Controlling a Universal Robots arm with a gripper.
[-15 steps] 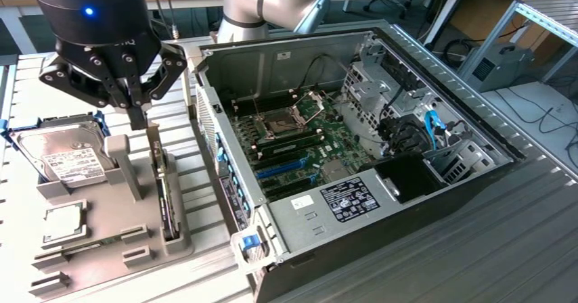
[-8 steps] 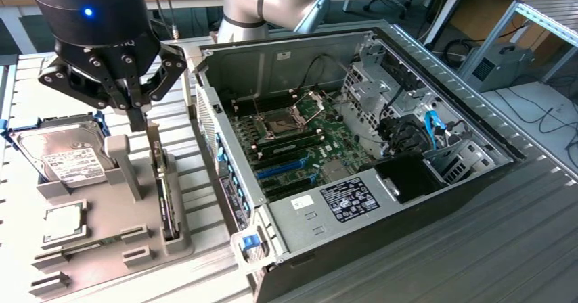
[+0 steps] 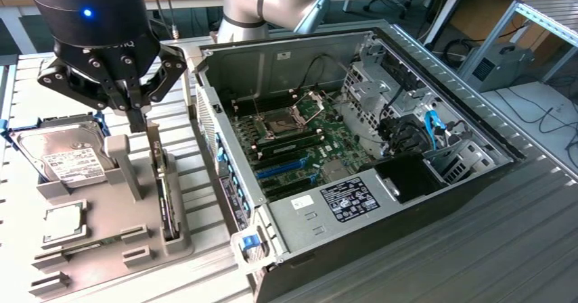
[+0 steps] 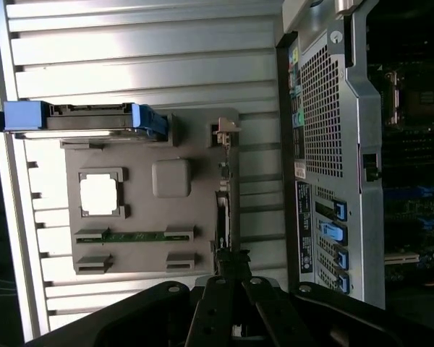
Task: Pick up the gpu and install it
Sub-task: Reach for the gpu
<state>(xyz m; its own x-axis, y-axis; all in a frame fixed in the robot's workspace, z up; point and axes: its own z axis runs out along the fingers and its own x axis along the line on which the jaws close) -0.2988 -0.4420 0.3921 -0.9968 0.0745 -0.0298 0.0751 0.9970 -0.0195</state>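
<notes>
The gripper [image 3: 135,117] hangs at the upper left of the exterior view with its claw pressed together and nothing visibly clamped in it. Just below it the gpu [image 3: 162,188] stands on edge in its slot along the right side of the grey tray [image 3: 99,242], beside the hard drive [image 3: 59,151]. In the wrist view the fingertips line up with the card's thin edge; whether they touch it I cannot tell. The open case [image 3: 271,53] fills the middle of the frame, its blue slots [image 3: 280,171] bare. Judged from this, neither pickup nor install is done.
</notes>
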